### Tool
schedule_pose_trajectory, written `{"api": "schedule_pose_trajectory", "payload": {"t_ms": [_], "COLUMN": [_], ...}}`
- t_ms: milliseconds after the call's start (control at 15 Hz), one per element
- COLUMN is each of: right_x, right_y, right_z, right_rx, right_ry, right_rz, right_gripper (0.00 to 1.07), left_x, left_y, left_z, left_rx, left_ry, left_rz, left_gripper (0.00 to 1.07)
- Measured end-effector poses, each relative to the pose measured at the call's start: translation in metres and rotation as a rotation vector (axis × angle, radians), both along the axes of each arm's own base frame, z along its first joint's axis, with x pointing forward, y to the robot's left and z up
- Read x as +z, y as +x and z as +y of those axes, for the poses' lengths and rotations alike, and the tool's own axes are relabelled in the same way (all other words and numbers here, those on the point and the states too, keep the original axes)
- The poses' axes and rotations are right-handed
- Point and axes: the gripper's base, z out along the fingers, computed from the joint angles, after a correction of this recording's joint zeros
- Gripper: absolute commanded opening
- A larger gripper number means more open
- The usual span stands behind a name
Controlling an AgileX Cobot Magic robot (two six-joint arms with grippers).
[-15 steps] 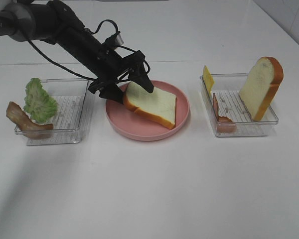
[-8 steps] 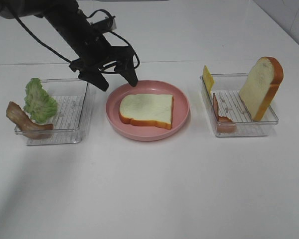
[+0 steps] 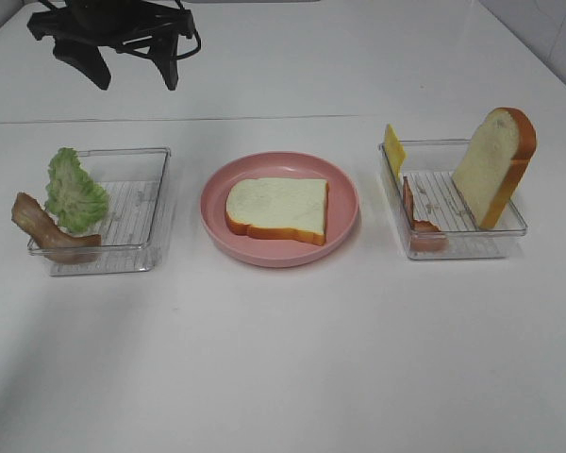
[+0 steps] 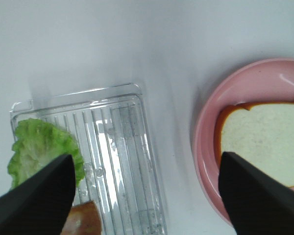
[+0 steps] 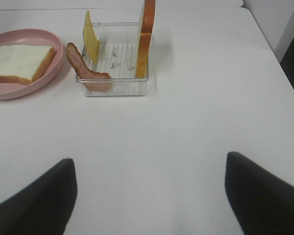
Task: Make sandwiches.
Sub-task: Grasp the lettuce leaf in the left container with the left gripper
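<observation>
Broadly, across a white table (image 3: 283,359): two clear trays, left tray (image 3: 132,200) and right tray (image 3: 443,200), flanking a round pink plate (image 3: 349,203) in the middle. High over the far left of the table, left gripper (image 3: 134,80), spread wide, gripping nothing, well apart from every piece. Seen only from its own wrist camera, right gripper (image 5: 147,164), likewise spread wide and empty, over bare table, well apart from the right tray.

Flat on the plate, one bread slice (image 3: 276,208), base of the sandwich, nothing stacked on it yet. Leaning upright in the right tray, second bread slice (image 3: 491,165). At the left tray's outer end, ruffled lettuce (image 3: 74,192), propped up; just below it, left bacon strip (image 3: 42,226), seemingly partly over the rim. Against the right tray's wall nearest the plate, right bacon strip (image 3: 417,222); smallest of all, cheese slice (image 3: 393,148), standing at the far corner.

Apparently base laid, first filling due. Next move, most likely: lower the left gripper onto the lettuce, pinch the ruffled edge without catching bacon or tray rim, lift clear, carry across, lay flat on the bread.
</observation>
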Motion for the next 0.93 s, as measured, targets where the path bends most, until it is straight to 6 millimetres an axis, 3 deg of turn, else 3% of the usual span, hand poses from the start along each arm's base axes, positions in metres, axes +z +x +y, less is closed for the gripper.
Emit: {"api": "schedule_pose_trajectory", "payload": {"t_ms": [133,267,400,667,800,933], "right_x": [0.000,0.000,0.000,0.000,0.000,0.000], "right_y": [0.000,0.000,0.000,0.000,0.000,0.000], "right_z": [0.000,0.000,0.000,0.000,0.000,0.000], "right_rx": [0.000,0.000,0.000,0.000,0.000,0.000], "right_ry": [0.000,0.000,0.000,0.000,0.000,0.000], "right_rz": [0.000,0.000,0.000,0.000,0.000,0.000], "right_gripper": [0.78,0.78,0.78,0.78,0.78,0.78], "left_x": [0.004,0.004,0.004,-0.025,-0.056,-0.065], "left_y": [0.001,0.009,0.011,0.005,-0.004,-0.007], "left_z": [0.008,0.040,0.052,0.070,0.087,0.095], "left_rx": [0.017,0.086,0.094,0.106,0.143,0.161], "left_ry": [0.005,0.006,0.012,0.044,0.068,0.072], "left_rz": [-0.011,-0.008,-0.008,0.096,0.212,0.249], "left_gripper": [0.75,0.75,0.75,0.75,0.75,0.75]}}
